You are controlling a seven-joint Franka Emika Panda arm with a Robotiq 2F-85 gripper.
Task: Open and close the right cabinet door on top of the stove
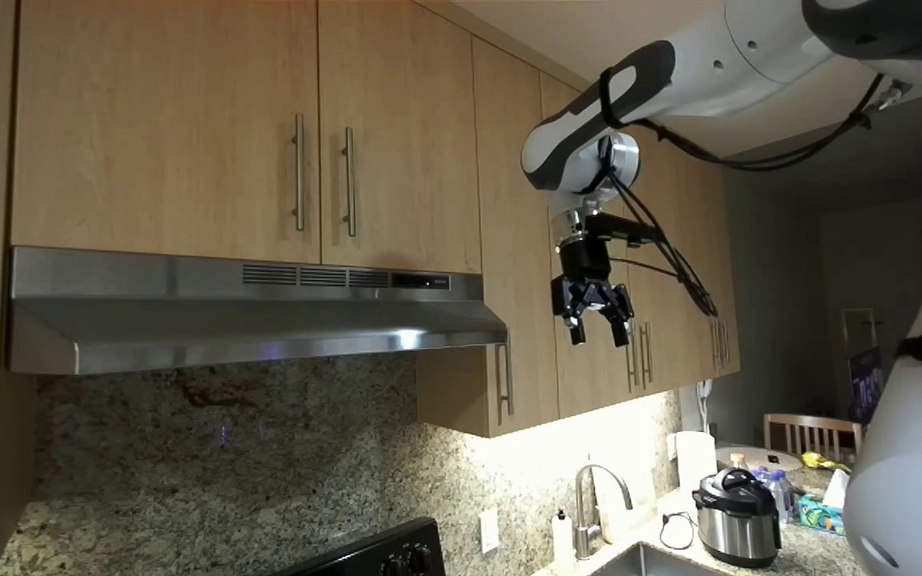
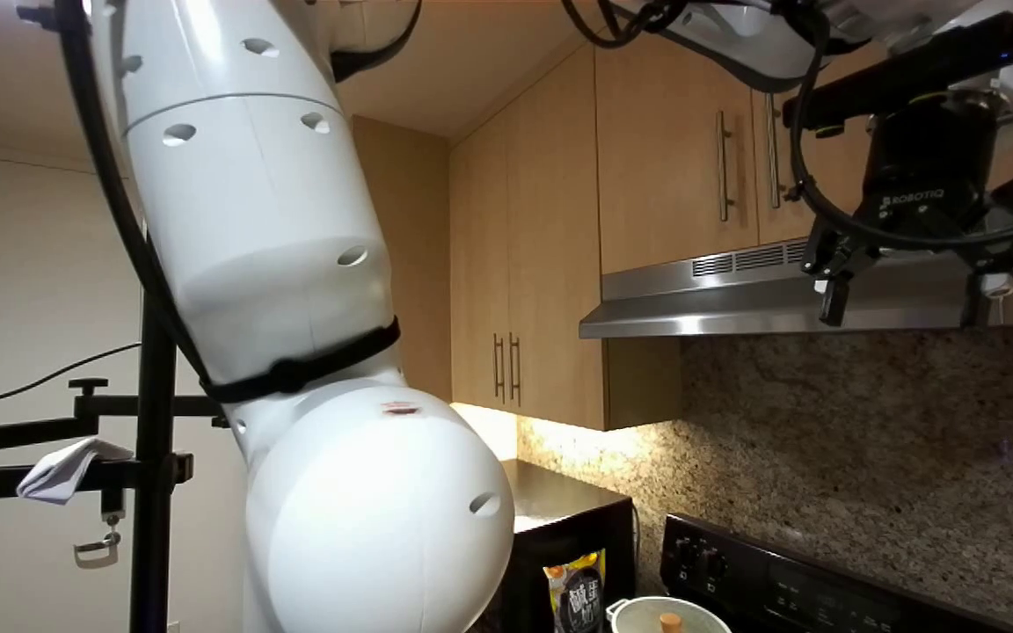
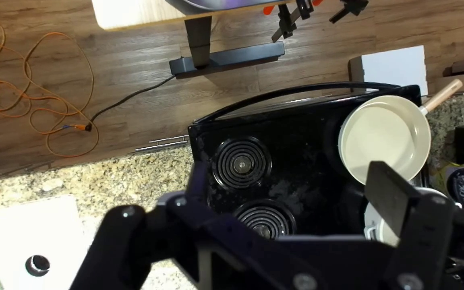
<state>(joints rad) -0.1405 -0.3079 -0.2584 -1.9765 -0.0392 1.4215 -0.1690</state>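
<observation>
The right cabinet door is shut above the range hood, flush with its twin. Its slim vertical steel handle is at its left edge. In an exterior view the door is partly hidden behind the gripper and cables. My gripper is open and empty, pointing down. It hangs in the air in front of the cabinets, apart from the door and handle. Its spread fingers also show in an exterior view and in the wrist view. The black stove lies below; its back panel shows in both exterior views.
The twin door has its handle at its right edge. The stainless steel range hood juts out below both doors. Longer cabinet doors stand to the right. A cream pan and a white pot are on the stove.
</observation>
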